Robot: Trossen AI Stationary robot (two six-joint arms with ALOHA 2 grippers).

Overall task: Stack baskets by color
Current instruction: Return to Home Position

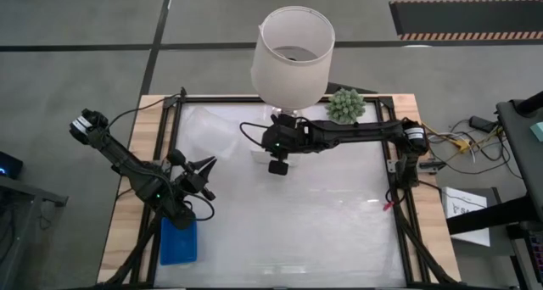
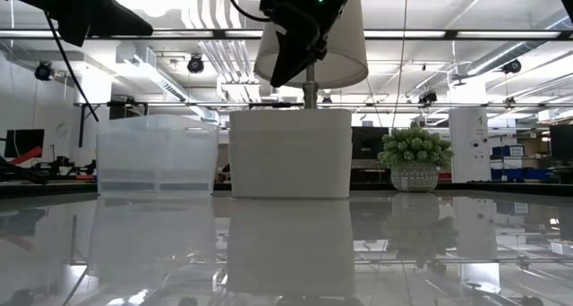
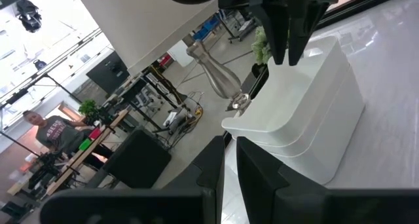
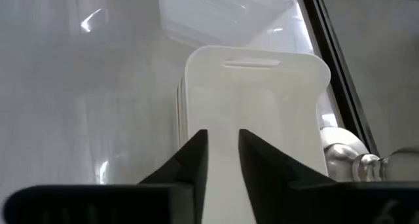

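Observation:
The white baskets (image 2: 289, 152) stand nested in one stack on the table's far middle, bottoms down, next to the lamp's foot. In the right wrist view the top white basket (image 4: 255, 99) lies just beyond my fingers. My right gripper (image 2: 291, 60) hangs a little above this stack, pointing down at a slant, its fingers a narrow gap apart with nothing between them. The blue baskets (image 1: 178, 241) lie stacked at the table's near left corner. My left gripper (image 1: 209, 164) waits shut and empty above the left side, pointing toward the white stack (image 3: 308, 106).
A clear plastic container (image 2: 157, 154) stands left of the white stack. A lamp with a white shade (image 1: 293, 52) rises at the far edge, and a small potted plant (image 1: 346, 105) stands to its right. A person shows in the room behind, in the left wrist view.

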